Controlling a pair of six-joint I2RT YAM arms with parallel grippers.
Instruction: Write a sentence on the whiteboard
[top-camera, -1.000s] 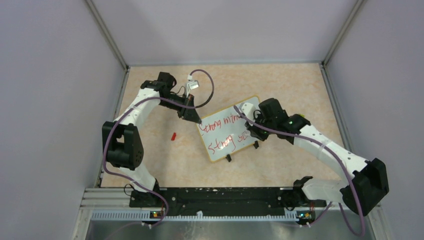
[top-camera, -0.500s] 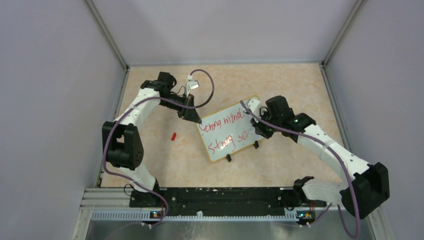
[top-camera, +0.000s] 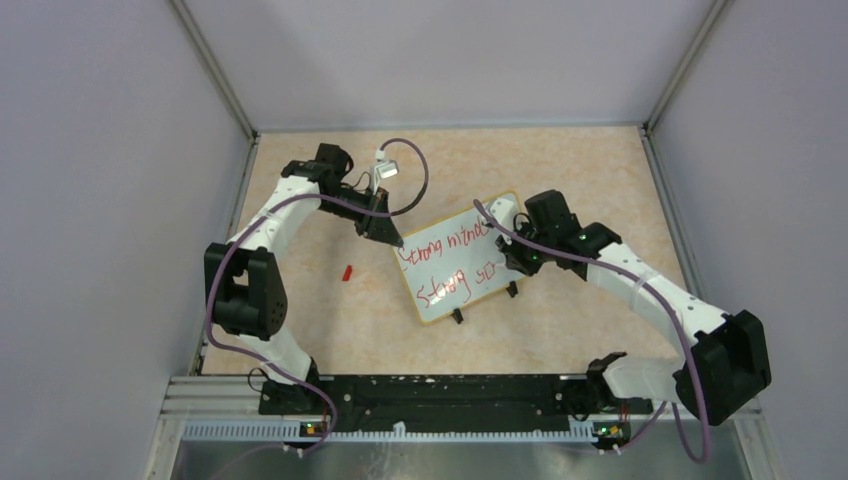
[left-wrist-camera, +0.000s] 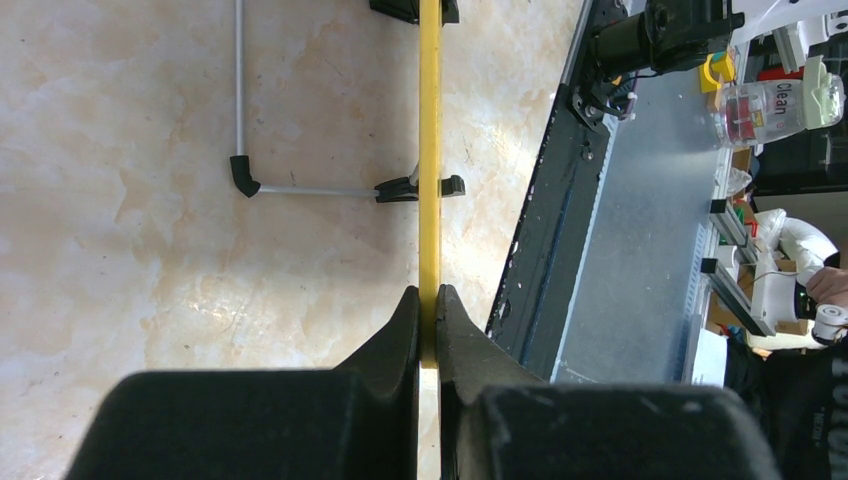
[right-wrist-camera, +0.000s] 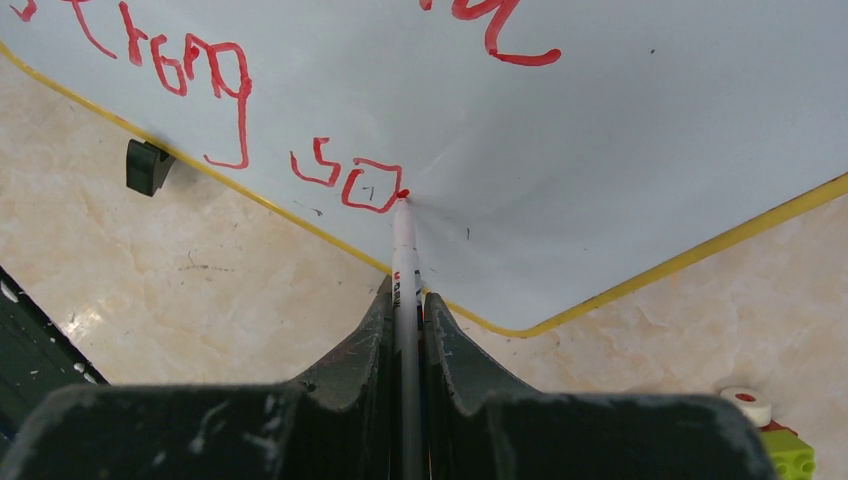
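The whiteboard (top-camera: 455, 290) lies tilted at the table's middle, its yellow rim edge-on in the left wrist view (left-wrist-camera: 429, 150) and its white face in the right wrist view (right-wrist-camera: 600, 120). Its red sentence (top-camera: 450, 262) reads "Strong mind" above "Strong so"; the "so" shows close up (right-wrist-camera: 345, 175). My left gripper (top-camera: 392, 240) is shut on the board's rim at its far left corner (left-wrist-camera: 429, 305). My right gripper (top-camera: 512, 262) is shut on a white red-tipped marker (right-wrist-camera: 403, 250), its tip touching the board just right of the "o".
A small red marker cap (top-camera: 346, 272) lies on the table left of the board. Two black clip feet (top-camera: 458, 316) stand on the board's near edge. A white disc and green block (right-wrist-camera: 770, 430) lie beside the board's corner. Grey walls enclose the table.
My right arm has shifted right, then slightly back left along the second line. The letters "so" stand uncovered after "Strong". The left arm has not moved.
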